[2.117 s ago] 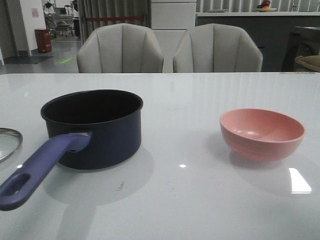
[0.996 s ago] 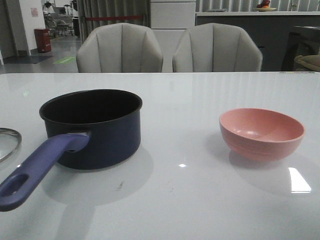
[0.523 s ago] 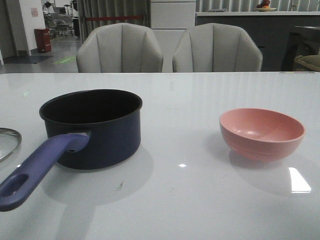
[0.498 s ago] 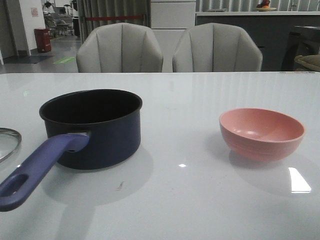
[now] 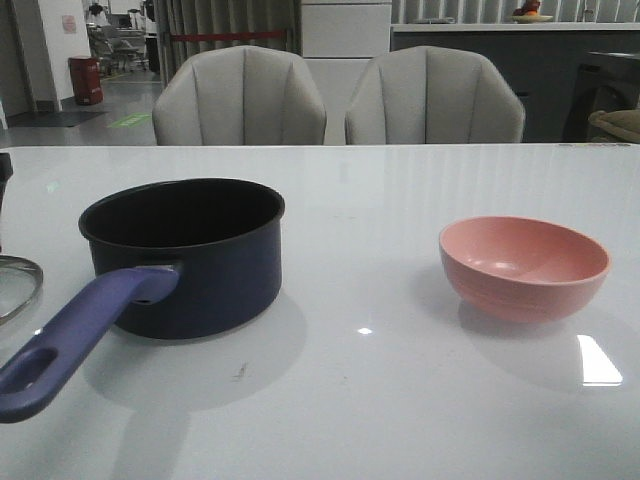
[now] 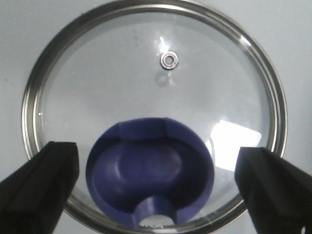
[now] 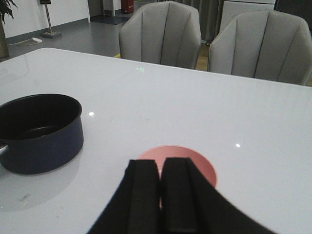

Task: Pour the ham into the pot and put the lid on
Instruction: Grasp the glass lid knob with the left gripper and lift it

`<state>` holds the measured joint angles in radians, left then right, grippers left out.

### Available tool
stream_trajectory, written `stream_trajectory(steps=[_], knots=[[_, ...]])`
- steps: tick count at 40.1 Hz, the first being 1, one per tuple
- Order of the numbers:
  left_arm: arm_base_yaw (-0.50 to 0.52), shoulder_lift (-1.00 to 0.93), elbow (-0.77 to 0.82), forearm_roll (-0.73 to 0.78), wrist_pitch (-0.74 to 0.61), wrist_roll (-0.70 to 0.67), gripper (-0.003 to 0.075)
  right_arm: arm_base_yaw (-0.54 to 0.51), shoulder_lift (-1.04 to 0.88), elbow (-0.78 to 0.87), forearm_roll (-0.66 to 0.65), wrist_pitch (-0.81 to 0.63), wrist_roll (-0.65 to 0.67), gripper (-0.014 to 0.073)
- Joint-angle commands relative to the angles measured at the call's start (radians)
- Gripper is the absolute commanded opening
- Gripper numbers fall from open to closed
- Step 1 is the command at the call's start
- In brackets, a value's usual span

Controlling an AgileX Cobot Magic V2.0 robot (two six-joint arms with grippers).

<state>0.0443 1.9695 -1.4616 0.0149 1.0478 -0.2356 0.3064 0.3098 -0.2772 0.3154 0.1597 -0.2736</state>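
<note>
The dark navy pot [image 5: 190, 255] stands left of centre, its purple-blue handle [image 5: 70, 340] pointing toward the front left; it also shows in the right wrist view [image 7: 39, 131]. The glass lid [image 6: 97, 87] with its blue knob [image 6: 151, 170] lies flat on the table directly under my left gripper [image 6: 156, 170], which is open with one finger on each side of the knob, not touching it. Only the lid's rim [image 5: 20, 285] shows in the front view. My right gripper [image 7: 161, 168] is shut and empty, above the near rim of the pink bowl [image 7: 204, 168]. No ham shows.
The pink bowl [image 5: 524, 265] stands at the right of the white table [image 5: 380, 400]. Two grey chairs [image 5: 240, 100] stand behind the far edge. A dark sliver of my left arm [image 5: 3, 175] shows at the left edge.
A dark bit of my left arm has come into view at the left edge above the lid. The pot, bowl and lid have not moved.
</note>
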Motion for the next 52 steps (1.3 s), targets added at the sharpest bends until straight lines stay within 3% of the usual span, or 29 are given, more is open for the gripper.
stream_trajectory(steps=[1,9,14,21,25,37,46,52], knots=[[0.002,-0.027,-0.041,-0.007,-0.018,-0.009,0.0669,0.002,0.005,-0.028,0.008,-0.086,-0.009,0.0158],[0.002,0.005,-0.058,-0.007,0.006,-0.009,0.0601,0.002,0.005,-0.028,0.008,-0.086,-0.009,0.0158],[0.002,0.005,-0.068,-0.007,0.000,-0.010,0.0470,0.002,0.005,-0.028,0.008,-0.086,-0.009,0.0158],[0.008,0.005,-0.090,-0.007,0.021,-0.010,0.0231,0.002,0.005,-0.028,0.008,-0.086,-0.009,0.0158],[0.009,0.005,-0.094,-0.007,0.039,-0.010,0.0168,0.002,0.005,-0.028,0.008,-0.086,-0.009,0.0158],[0.009,0.003,-0.126,-0.003,0.106,0.054,0.0155,0.002,0.005,-0.028,0.008,-0.086,-0.009,0.0158],[0.014,0.000,-0.290,-0.015,0.222,0.133,0.0155,0.002,0.005,-0.028,0.008,-0.086,-0.009,0.0158],[-0.011,-0.034,-0.380,-0.026,0.222,0.147,0.0155,0.002,0.005,-0.028,0.008,-0.086,-0.009,0.0158]])
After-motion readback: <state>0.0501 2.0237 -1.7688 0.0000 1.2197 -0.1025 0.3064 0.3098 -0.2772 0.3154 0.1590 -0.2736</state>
